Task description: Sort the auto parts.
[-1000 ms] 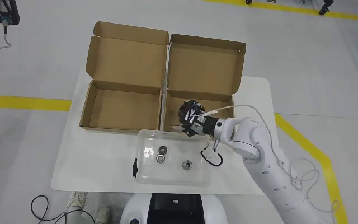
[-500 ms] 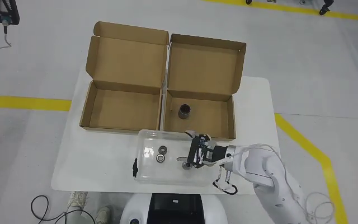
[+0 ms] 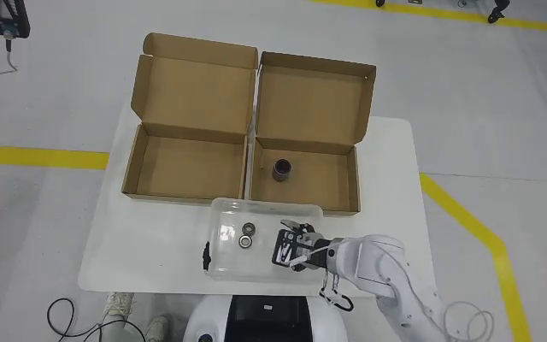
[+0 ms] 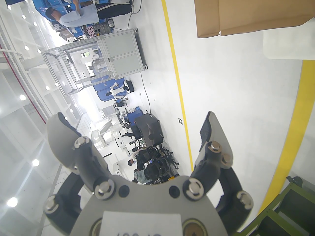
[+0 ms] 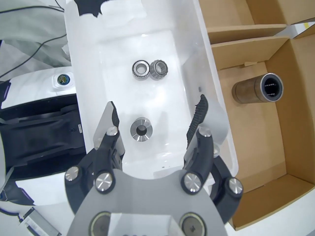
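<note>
Auto parts (image 3: 246, 231) are getting sorted: one linear bearing (image 5: 257, 88) is lying in a box (image 5: 295, 136), while two roller bearings (image 5: 140, 68) and a bushing (image 5: 141, 129) are waiting in the bin (image 5: 196, 25) under the spread-apart right claw (image 5: 157, 103).

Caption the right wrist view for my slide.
Open right gripper above a steel sleeve in the clear bin, two bearings beyond, a cylinder in the cardboard box.

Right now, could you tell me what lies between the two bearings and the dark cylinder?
The clear bin's far wall and the cardboard box's front wall lie between the bearings and the cylinder, seen in the top view.
</note>
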{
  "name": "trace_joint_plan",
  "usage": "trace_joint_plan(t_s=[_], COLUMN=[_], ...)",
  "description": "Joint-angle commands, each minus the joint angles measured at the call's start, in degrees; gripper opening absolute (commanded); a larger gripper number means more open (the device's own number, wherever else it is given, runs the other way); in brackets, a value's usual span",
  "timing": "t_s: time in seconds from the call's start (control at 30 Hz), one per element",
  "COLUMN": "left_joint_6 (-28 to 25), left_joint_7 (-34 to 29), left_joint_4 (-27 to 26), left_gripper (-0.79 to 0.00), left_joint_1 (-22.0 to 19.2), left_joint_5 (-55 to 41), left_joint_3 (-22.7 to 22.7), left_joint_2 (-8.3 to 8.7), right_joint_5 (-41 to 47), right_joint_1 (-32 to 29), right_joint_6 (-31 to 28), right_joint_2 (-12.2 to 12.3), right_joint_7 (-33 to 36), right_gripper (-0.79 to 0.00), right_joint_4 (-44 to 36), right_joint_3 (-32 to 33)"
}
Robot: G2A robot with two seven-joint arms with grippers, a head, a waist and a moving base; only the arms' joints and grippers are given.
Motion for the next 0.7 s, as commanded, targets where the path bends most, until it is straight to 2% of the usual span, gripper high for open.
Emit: trace_joint_plan(t_s=[0.0, 0.17, 0.67], left_joint_6=[0.00, 0.00, 0.00], left_joint_7=[0.00, 0.00, 0.00], left_joint_4=[0.00, 0.00, 0.00], left_gripper=[0.000, 0.000, 0.000], left_joint_1=[0.00, 0.00, 0.00], left_joint_5=[0.00, 0.00, 0.00], left_joint_3=[0.00, 0.00, 0.00], left_joint_2=[0.00, 0.00, 0.00], right_joint_5=[0.25, 1.46, -0.02], right_joint_1=[0.57, 1.45, 2.92], right_joint_6=[0.37, 0.87, 4.43], right_joint_2=[-0.05, -0.04, 0.15], right_joint_7=[2.41, 6.25, 8.95], right_gripper=[-0.206, -0.203, -0.200], right_joint_4=[0.08, 1.14, 6.27], right_joint_3=[-1.17, -2.92, -5.69])
